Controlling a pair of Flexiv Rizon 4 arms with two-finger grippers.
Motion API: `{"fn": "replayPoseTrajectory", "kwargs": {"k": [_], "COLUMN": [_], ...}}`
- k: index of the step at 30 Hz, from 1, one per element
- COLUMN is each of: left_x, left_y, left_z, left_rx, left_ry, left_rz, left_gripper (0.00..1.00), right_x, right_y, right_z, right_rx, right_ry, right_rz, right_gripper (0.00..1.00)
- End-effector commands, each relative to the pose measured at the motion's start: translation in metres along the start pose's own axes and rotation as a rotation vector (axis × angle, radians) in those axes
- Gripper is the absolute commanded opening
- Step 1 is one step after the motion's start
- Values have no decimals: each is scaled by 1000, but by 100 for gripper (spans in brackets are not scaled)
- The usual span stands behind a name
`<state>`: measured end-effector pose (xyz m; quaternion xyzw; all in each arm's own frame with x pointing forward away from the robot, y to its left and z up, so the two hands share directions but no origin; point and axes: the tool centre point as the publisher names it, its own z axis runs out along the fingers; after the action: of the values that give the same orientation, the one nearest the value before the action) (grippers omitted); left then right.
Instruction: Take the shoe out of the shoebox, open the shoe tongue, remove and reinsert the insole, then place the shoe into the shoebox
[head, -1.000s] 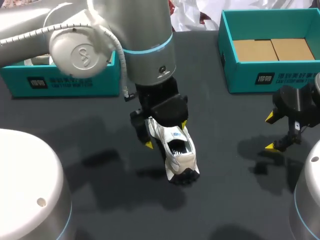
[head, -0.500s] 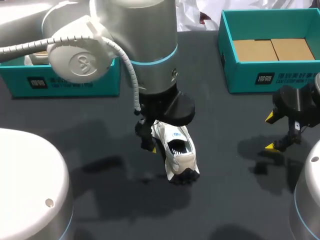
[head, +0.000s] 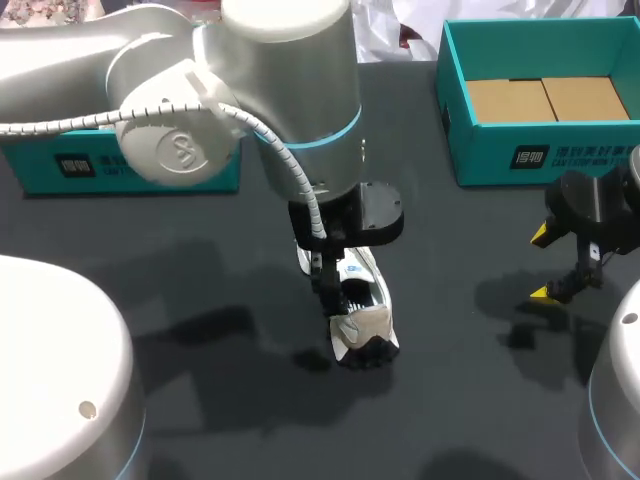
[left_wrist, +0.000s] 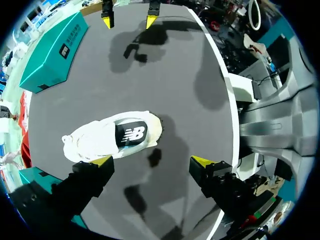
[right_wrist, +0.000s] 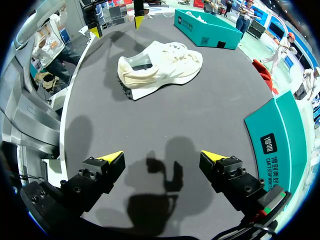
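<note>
Shoe (head: 362, 318) upright on table (head: 220, 420), outside shoebox (head: 540, 160). Left gripper (left_wrist: 152, 161) spread just above shoe; right gripper (right_wrist: 167, 156) spread, empty, well apart from it. Probably light, soft upper, stiffer sole; pinch heel collar.

Shoe (head: 365, 320) is lying at mid-tabletop (head: 460, 390), outside both boxes. Left tool (left_wrist: 152, 161) is hanging just above it; right tool (head: 540, 264) is hovering well apart, to the right. Left box (head: 130, 170) and right box (head: 500, 155) are sitting behind, at the far corners.
</note>
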<state>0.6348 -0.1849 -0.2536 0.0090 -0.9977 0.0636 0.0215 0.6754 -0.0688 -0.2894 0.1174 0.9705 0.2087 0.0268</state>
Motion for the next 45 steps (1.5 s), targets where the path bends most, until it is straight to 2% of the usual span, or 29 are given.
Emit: {"fn": "replayPoseTrajectory", "kwargs": {"k": [1, 6, 9, 19, 36, 45], "left_x": [2, 4, 6, 13, 1, 7], "left_y": [1, -10, -19, -42, -50, -49], "left_z": [1, 21, 33, 55, 103, 119], "left_rx": [4, 13, -10, -26, -68, -76], "left_ry": [-11, 39, 1, -14, -5, 6], "left_rz": [-49, -83, -128, -162, -287, -299], "left_gripper": [100, 100, 100, 100, 100, 100], "right_x": [2, 2, 2, 2, 2, 2], "right_y": [-1, -1, -1, -1, -1, -1], "right_z": [0, 0, 0, 0, 0, 0], "right_rx": [0, 0, 0, 0, 0, 0], "right_ry": [-3, -3, -3, -3, -3, -3], "right_rz": [-1, -1, -1, -1, -1, -1], "right_gripper": [100, 100, 100, 100, 100, 100]}}
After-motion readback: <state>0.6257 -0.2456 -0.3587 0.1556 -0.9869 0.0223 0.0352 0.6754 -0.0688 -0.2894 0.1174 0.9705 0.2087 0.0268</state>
